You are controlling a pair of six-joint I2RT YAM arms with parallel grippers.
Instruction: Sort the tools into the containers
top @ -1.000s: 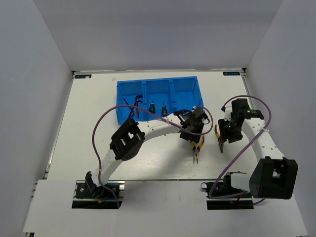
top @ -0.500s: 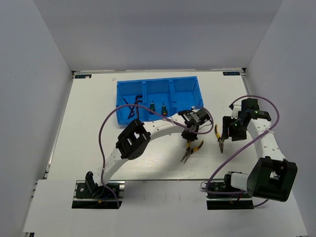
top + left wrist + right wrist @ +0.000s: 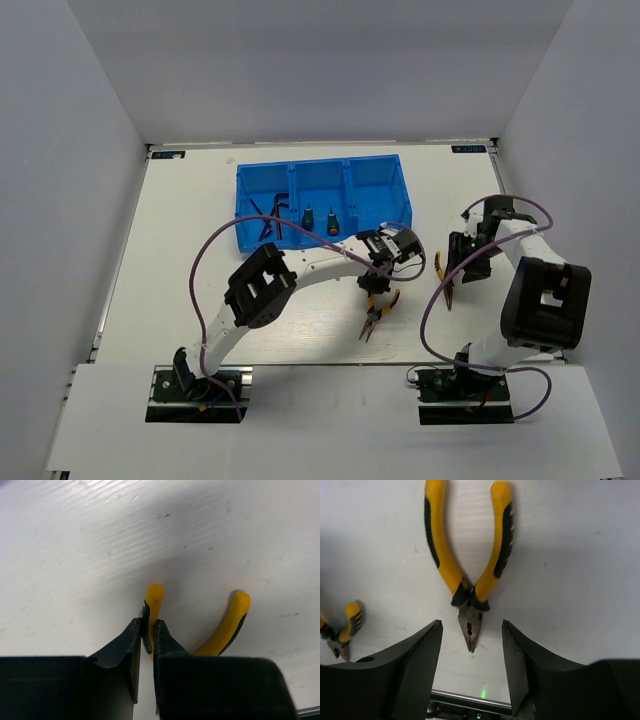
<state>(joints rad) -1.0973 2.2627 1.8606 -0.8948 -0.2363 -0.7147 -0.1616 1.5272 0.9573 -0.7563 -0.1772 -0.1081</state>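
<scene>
white, faintly ribbed worktop, boxed in by plain grey walls. dark stickers at both far corners, print too small to read. blue bin at the back: hex keys in left compartment, screwdrivers in middle. left tool clenched on one yellow handle of pliers near centre. right tool spread wide either side of second pliers, not touching.

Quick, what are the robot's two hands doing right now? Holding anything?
Left gripper: shut on one handle of the yellow-handled pliers.
Right gripper: open, holding nothing; the second pliers show between its jaws.
</scene>
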